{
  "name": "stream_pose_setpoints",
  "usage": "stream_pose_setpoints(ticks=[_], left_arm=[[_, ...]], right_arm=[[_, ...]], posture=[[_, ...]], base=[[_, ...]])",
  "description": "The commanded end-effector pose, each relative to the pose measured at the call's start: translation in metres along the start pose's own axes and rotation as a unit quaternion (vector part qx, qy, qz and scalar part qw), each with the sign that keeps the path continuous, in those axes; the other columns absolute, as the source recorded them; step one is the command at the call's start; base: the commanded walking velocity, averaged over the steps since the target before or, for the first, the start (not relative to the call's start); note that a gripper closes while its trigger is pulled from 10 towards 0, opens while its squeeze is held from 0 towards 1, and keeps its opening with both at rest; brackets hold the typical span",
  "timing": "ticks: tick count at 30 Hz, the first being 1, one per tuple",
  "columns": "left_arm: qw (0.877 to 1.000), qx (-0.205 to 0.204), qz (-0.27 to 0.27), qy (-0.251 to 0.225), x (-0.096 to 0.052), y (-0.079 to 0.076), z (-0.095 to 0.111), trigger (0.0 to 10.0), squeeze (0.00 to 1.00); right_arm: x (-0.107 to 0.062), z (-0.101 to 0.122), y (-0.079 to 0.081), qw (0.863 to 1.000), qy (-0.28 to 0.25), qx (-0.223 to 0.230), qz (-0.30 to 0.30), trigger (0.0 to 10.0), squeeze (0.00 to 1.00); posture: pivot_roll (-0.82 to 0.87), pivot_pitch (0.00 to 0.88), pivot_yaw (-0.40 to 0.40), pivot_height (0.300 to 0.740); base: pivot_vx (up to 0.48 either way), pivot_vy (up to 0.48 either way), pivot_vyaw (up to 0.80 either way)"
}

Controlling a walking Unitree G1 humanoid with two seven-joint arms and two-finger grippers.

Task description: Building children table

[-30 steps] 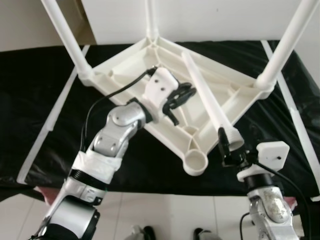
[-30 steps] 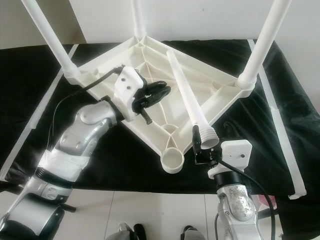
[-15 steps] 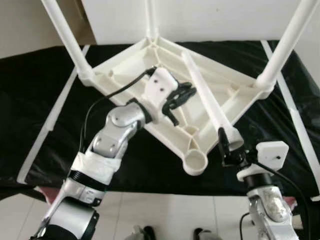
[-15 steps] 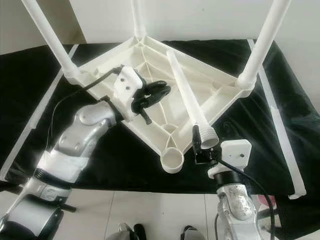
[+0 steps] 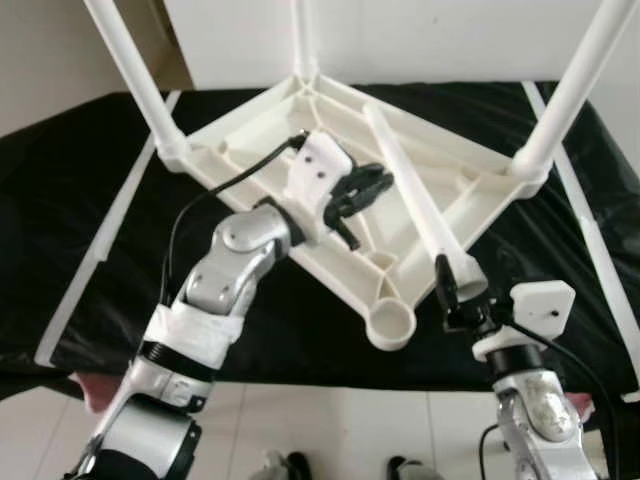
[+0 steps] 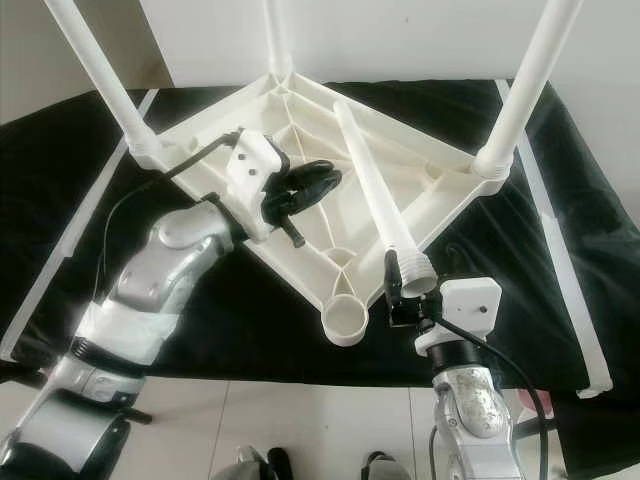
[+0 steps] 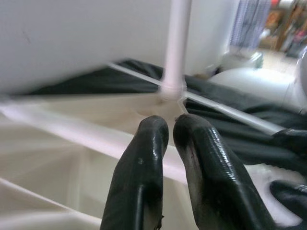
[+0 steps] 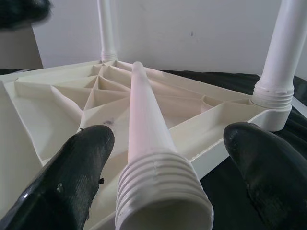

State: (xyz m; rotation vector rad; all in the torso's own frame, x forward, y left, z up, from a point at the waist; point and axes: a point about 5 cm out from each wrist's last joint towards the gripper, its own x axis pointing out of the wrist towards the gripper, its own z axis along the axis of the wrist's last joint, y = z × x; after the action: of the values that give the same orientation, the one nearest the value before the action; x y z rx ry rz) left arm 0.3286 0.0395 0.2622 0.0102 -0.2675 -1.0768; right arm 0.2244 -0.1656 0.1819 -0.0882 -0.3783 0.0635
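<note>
The white plastic children table lies upside down on a black cloth, three legs standing up. A loose ribbed leg rests across it, between the open right hand. The left hand, fingers closed, hovers over the ribs.

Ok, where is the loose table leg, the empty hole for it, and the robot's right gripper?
Loose table leg (image 5: 410, 200), left eye view, middle of its shaft.
Empty hole (image 5: 391, 324), left eye view, its round rim.
Right gripper (image 8: 168, 158), right wrist view, midway between its fingertips.

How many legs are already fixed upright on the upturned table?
3: the left corner leg, the far corner leg and the right corner leg. A fourth leg lies loose across the table underside; the near socket is empty.
</note>
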Motion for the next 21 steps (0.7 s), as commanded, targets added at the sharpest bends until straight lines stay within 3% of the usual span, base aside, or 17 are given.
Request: stream_pose_setpoints(ticks=[1,2,3,4,5,7,8,9,10,14,15,16,17,18,21], left_arm=[[0.997,-0.075,0.019,-0.011,-0.002,0.006,0.0,10.0,0.0],[0.995,-0.095,0.023,-0.025,-0.002,0.007,0.002,1.6,0.0],[0.995,-0.095,0.023,-0.025,-0.002,0.007,0.002,1.6,0.0],[0.992,-0.12,0.029,-0.037,-0.002,0.009,0.004,0.0,0.0],[0.989,-0.134,0.032,-0.044,-0.002,0.01,0.005,0.0,0.0],[0.991,-0.124,0.032,-0.037,-0.002,0.011,0.004,0.0,0.0],[0.993,-0.112,0.032,-0.03,-0.002,0.01,0.003,10.0,0.0],[0.993,-0.112,0.032,-0.03,-0.002,0.01,0.003,10.0,0.0],[0.994,-0.102,0.03,-0.033,-0.003,0.01,0.002,0.0,0.0],[0.992,-0.12,0.031,-0.031,-0.005,0.01,0.003,0.0,0.0],[0.991,-0.127,0.036,-0.022,-0.005,0.011,0.002,10.0,0.0],[0.991,-0.127,0.036,-0.022,-0.005,0.011,0.002,10.0,0.0],[0.989,-0.14,0.037,-0.025,-0.005,0.011,0.003,8.7,0.0],[0.986,-0.157,0.041,-0.036,-0.005,0.012,0.005,0.0,0.0],[0.977,-0.199,0.059,-0.044,-0.005,0.017,0.007,0.0,0.0]], right_arm=[[-0.001,-0.002,-0.001,1.0,0.002,0.001,-0.001,10.0,0.0],[-0.001,-0.002,-0.001,1.0,0.001,0.001,-0.002,10.0,0.0],[-0.001,-0.002,-0.001,1.0,0.001,0.001,-0.002,10.0,0.0],[-0.001,-0.002,-0.001,1.0,0.001,0.001,-0.002,10.0,0.0],[-0.001,-0.001,-0.001,1.0,0.001,0.0,-0.002,10.0,0.0],[-0.001,-0.001,-0.001,1.0,0.001,0.001,-0.002,10.0,0.0],[-0.001,-0.001,-0.001,1.0,0.001,0.001,-0.001,10.0,0.0],[-0.001,-0.001,-0.001,1.0,0.001,0.001,-0.001,10.0,0.0],[0.0,-0.001,-0.001,1.0,0.0,0.001,0.0,10.0,0.0],[0.001,-0.001,-0.001,1.0,0.0,0.002,-0.001,10.0,0.0],[0.0,-0.001,-0.001,1.0,0.0,0.002,-0.001,10.0,0.0],[0.0,-0.001,-0.001,1.0,0.0,0.002,-0.001,10.0,0.0],[0.0,-0.001,-0.001,1.0,0.0,0.002,0.0,10.0,0.0],[0.0,-0.001,-0.001,1.0,0.0,0.003,0.0,10.0,0.0],[0.0,-0.001,0.0,1.0,0.001,0.003,0.001,10.0,0.0]], posture=[[-0.15,0.16,0.081,0.74],[-0.15,0.16,0.082,0.74],[-0.15,0.16,0.082,0.74],[-0.15,0.159,0.081,0.74],[-0.15,0.16,0.081,0.74],[-0.15,0.159,0.081,0.74],[-0.15,0.163,0.08,0.74],[-0.15,0.163,0.08,0.74],[-0.15,0.166,0.079,0.74],[-0.15,0.167,0.08,0.74],[-0.15,0.167,0.079,0.74],[-0.15,0.167,0.079,0.74],[-0.15,0.169,0.08,0.74],[-0.15,0.169,0.08,0.74],[-0.15,0.174,0.084,0.74]], base=[[0.0,0.0,0.0],[0.0,0.0,0.0],[0.0,0.0,0.0],[0.0,0.0,0.0],[0.0,0.0,0.0],[0.0,0.0,0.0],[0.0,0.0,0.0],[0.0,0.0,0.0],[0.0,0.0,0.0],[0.0,0.0,0.0],[0.0,0.0,0.0],[0.0,0.0,0.0],[0.0,0.0,0.0],[0.0,0.0,0.0],[0.0,0.0,0.0]])
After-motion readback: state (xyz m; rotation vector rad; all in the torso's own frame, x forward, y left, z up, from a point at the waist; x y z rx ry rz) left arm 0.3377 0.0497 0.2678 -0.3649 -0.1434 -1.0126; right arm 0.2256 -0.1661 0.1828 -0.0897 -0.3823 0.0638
